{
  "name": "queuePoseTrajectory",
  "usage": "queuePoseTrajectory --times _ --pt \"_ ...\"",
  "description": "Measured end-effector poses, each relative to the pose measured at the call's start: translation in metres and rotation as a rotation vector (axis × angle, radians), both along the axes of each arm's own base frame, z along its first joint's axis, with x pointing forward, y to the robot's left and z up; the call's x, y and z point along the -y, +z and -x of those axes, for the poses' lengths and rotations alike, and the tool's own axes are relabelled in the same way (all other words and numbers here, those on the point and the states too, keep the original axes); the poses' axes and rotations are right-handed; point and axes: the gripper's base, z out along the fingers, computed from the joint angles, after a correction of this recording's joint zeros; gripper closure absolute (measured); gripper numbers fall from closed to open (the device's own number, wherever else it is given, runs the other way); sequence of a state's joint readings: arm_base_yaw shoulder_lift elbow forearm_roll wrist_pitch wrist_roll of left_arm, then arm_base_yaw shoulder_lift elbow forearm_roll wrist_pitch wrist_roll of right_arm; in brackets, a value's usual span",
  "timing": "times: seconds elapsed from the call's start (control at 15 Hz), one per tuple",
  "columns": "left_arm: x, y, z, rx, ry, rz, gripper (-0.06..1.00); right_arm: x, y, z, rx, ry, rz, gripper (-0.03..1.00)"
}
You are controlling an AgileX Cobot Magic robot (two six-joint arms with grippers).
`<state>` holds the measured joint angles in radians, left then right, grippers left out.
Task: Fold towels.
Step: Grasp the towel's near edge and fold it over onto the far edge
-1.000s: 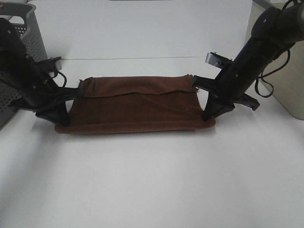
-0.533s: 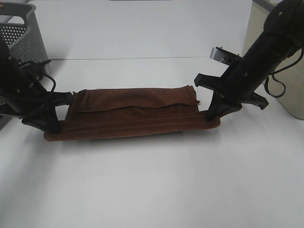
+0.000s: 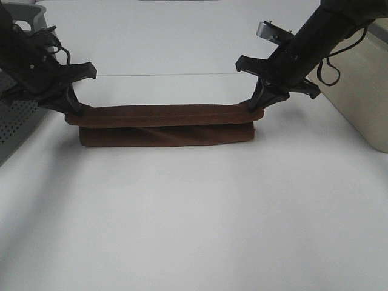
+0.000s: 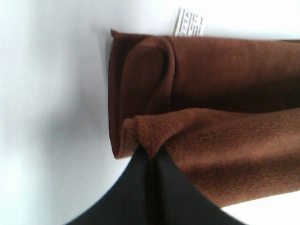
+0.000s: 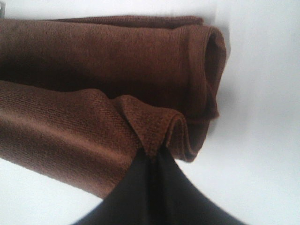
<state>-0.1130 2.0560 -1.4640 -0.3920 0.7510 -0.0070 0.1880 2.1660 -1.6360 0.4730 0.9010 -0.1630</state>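
The reddish-brown towel (image 3: 163, 124) lies as a long folded band across the white table (image 3: 194, 218). Its upper layer is lifted and stretched taut between both grippers. My left gripper (image 3: 75, 111) is shut on the towel's left corner, and the left wrist view shows that pinched corner (image 4: 147, 140) over folded layers with a white tag (image 4: 189, 22) beyond. At the other end my right gripper (image 3: 253, 107) is shut on the right corner, seen pinched in the right wrist view (image 5: 152, 140) above the folded end (image 5: 206, 70).
A grey perforated basket (image 3: 18, 115) stands at the left edge behind the left arm. A beige box (image 3: 364, 91) sits at the right edge next to the right arm. A table seam (image 3: 163, 75) runs just behind the towel.
Both grippers have lifted the towel's near edge and carried it back over the rest of the cloth, so the towel now shows as a much narrower band.
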Motion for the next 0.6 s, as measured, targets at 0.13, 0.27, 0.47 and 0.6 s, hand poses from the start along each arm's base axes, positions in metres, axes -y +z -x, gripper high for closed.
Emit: queuePoseTrajectory --times 0.13,0.27,0.47,0.6 --pt "0.000 -0.016 -0.012 0.045 0.035 -0.003 0.94 -0.003 -0.010 -0.016 0.018 0.000 -0.002 0.97" --pt "0.000 -0.041 -0.017 0.015 0.059 0.006 0.90 -0.004 -0.030 -0.023 -0.002 -0.007 0.000 0.92" --pt "0.001 -0.055 -0.017 -0.019 0.068 0.012 0.55 -0.005 -0.041 -0.024 -0.025 -0.010 -0.001 0.54" --pt "0.001 -0.054 -0.019 0.003 0.070 0.011 0.18 -0.005 -0.037 -0.024 -0.035 0.005 0.001 0.21"
